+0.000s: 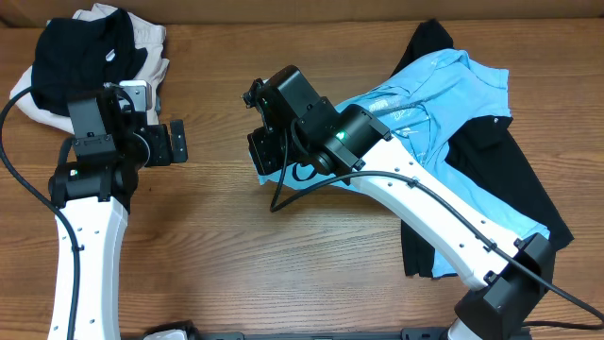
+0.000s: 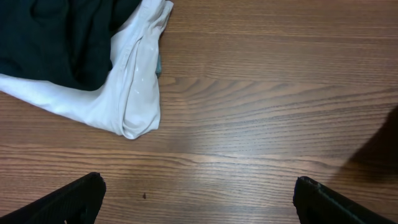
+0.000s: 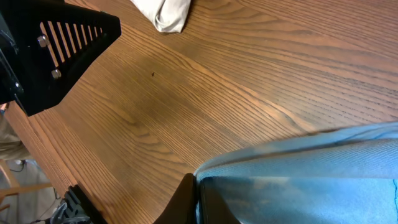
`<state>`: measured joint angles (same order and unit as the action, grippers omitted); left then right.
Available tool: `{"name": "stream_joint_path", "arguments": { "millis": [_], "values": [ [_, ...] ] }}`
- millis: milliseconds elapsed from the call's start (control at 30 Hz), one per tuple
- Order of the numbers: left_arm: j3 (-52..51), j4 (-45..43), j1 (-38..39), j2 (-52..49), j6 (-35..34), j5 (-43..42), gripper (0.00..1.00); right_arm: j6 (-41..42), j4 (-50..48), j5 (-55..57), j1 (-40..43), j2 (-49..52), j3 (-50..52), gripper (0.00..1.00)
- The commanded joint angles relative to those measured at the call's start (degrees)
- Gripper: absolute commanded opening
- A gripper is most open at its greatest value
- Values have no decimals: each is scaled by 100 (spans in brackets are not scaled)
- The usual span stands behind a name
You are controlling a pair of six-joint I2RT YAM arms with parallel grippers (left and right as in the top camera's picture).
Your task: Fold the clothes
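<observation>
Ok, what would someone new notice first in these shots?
The sky-blue T-shirt sprawls on the right of the table, tangled with a black garment, its near-centre edge pinched in the shut right gripper. Top left sits a heap of black clothing and a beige garment, with the open left gripper hovering over the wood beside it.

A black garment (image 2: 56,37) overlaps a beige garment (image 2: 134,93) on the table (image 2: 267,99).
</observation>
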<state>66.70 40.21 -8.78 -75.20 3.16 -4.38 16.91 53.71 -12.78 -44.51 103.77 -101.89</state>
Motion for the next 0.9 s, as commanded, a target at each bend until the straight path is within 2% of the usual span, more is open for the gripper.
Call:
{"name": "stream_joint_path", "arguments": {
  "millis": [0,200,367,700,867],
  "values": [
    [175,-13,-22,-39,57,33,100,31,13,-192,-48,-15,-72,4],
    [173,24,-20,-39,72,22,100,33,81,-321,-48,-15,-72,7],
    [173,-44,-20,-44,249,-11,100,116,-28,-1047,-140,-15,-72,4],
    [173,-197,-28,-44,380,63,100,-50,-111,-660,-1561,-15,-72,4],
    [173,-223,-33,-44,420,195,100,-511,17,-675,-2159,-15,-72,9]
  ]
}}
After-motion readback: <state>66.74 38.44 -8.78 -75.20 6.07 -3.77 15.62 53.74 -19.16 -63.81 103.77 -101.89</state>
